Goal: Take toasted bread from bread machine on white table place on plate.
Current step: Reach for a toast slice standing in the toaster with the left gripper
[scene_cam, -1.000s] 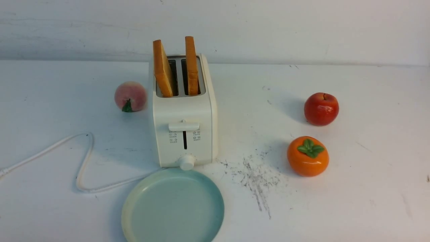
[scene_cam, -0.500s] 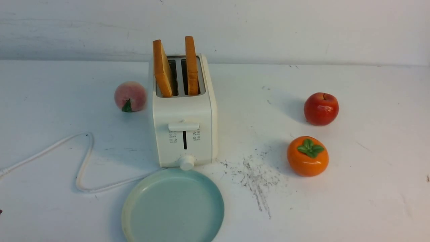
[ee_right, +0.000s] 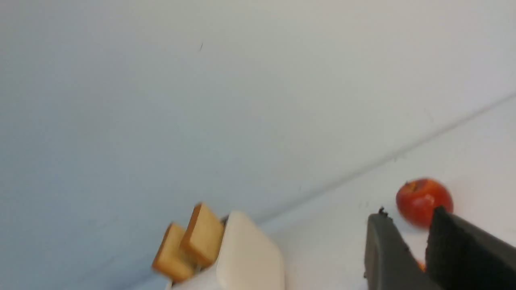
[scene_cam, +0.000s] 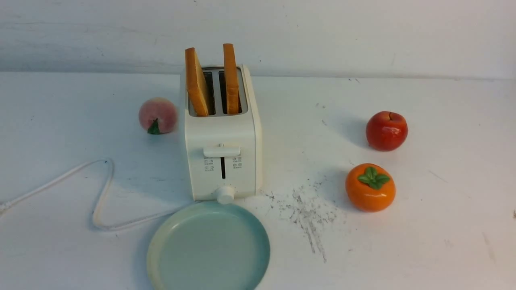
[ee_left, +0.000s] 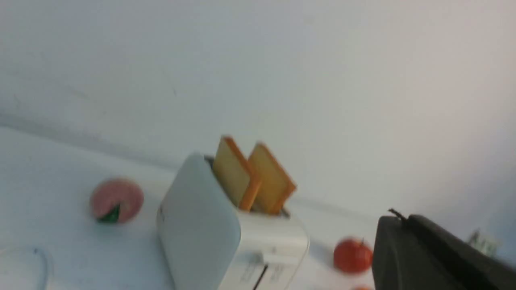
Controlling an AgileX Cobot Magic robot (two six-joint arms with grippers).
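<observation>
Golden-tan toasted bread [scene_cam: 196, 82]: two slices on edge, one in each slot of the bread machine [scene_cam: 221, 137], upper halves standing proud of the grey top. Left slice leans a little, right slice is near upright. Nothing touches either one.
Bread machine: cream-white, upright at mid-counter. Lever [scene_cam: 221, 151] sits at the top of its slot, and the round knob [scene_cam: 224, 194] is low on the front, just above the plate's far rim.
Plate [scene_cam: 209, 249]: pale teal with a cream rim, flat on the counter [scene_cam: 423, 241] just in front of the bread machine. Its near edge is cut off by the frame.
Left gripper [ee_left: 403, 225]: shows only in the left wrist view. Jaws pressed together with nothing between them. The toasted bread stands well apart from it, off beyond the tips.
Right gripper [ee_right: 411, 225]: shows only in the right wrist view. Jaws parted by a narrow gap, gripping nothing, with the apple [scene_cam: 386, 131] visible past the tips. The toasted bread is well apart from it.
Counter: white and scuffed, with a dark scratch patch [scene_cam: 308, 213] right of the plate.
Other items: peach [scene_cam: 157, 115] just left of the bread machine. Apple and persimmon [scene_cam: 370, 187] well to the right. White cord [scene_cam: 109, 165] looped on the left.
</observation>
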